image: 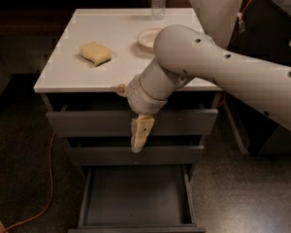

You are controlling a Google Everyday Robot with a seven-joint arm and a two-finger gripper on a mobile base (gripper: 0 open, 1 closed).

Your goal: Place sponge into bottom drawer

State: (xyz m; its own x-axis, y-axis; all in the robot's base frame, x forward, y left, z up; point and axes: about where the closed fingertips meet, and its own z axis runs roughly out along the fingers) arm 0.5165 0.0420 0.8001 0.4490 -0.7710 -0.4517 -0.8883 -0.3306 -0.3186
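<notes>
Clearly the sponge [95, 53] lies up, far and left of the gripper [137, 147], on the white counter [63, 76], its long axis running left to right, slightly slanted. The gripper hangs before the middle drawer [97, 155], one finger pointing down, the other out to the left, wide open and empty. Below, the bottom drawer [136, 198] stands open.

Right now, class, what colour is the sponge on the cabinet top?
The sponge is pale yellow, clearest in the camera view; the pincer hangs before the upper drawers.
</notes>
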